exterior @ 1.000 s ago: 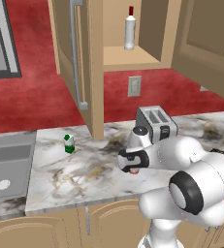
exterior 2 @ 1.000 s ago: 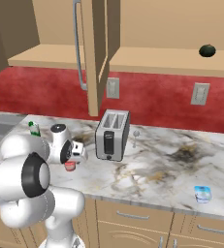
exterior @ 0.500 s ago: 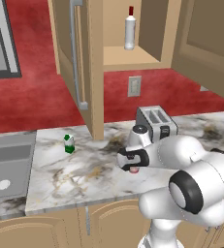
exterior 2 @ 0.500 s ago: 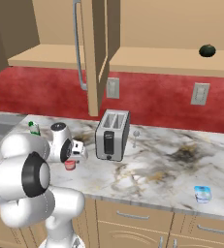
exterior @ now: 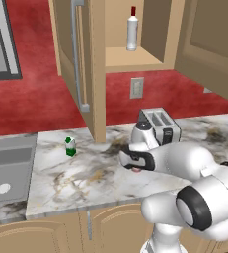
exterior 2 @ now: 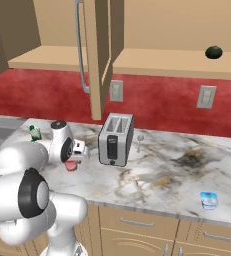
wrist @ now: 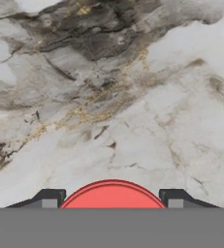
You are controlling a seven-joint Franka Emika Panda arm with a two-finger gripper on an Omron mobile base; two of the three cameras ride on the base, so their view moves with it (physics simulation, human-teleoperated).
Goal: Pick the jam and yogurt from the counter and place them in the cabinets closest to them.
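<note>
While the gripper (wrist: pixel 111 203) clamps the jam (wrist: pixel 112 194), low centre of the hand view, the pot is just off the counter (wrist: pixel 133 121).
Judgement: lift straight up, staying level, before swinging to the open cabinet (exterior: pixel 135 57), upper centre, which holds a bottle (exterior: pixel 132 28). Yogurt (exterior 2: pixel 208 200) waits lower right.

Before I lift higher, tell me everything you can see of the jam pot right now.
The jam is a small squat red pot with a paler pinkish rim, held upright just above the marble counter, left of the toaster in the right base view. The gripper is down over it: in the hand view its round red top sits between the two dark fingertips, which flank it closely on both sides. Its lower body shows below the fingers in the right base view.
</note>
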